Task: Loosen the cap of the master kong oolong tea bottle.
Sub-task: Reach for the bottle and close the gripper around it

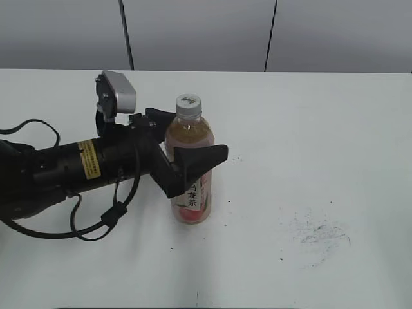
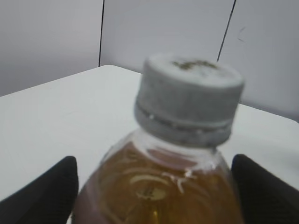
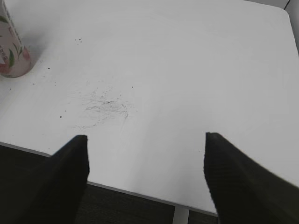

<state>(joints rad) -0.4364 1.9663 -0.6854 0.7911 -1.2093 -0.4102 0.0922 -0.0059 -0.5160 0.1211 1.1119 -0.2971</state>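
The master kong oolong tea bottle (image 1: 192, 201) stands upright on the white table, amber tea above a pink-and-white label. Its grey-white ribbed cap (image 1: 188, 105) is on the neck. My left gripper (image 1: 193, 138) reaches in from the left and is shut on the bottle's upper body, one black finger in front and one behind, below the cap. In the left wrist view the cap (image 2: 189, 100) and the bottle's shoulder (image 2: 159, 191) fill the frame between the fingers (image 2: 154, 186). My right gripper (image 3: 145, 158) is open and empty over the table's front edge; the bottle's base (image 3: 11, 51) shows far to its left.
The white table (image 1: 322, 129) carries a patch of dark scuff marks (image 1: 318, 232) right of the bottle, also in the right wrist view (image 3: 105, 105). The table's front edge (image 3: 140, 191) runs under the right gripper. Grey wall panels stand behind.
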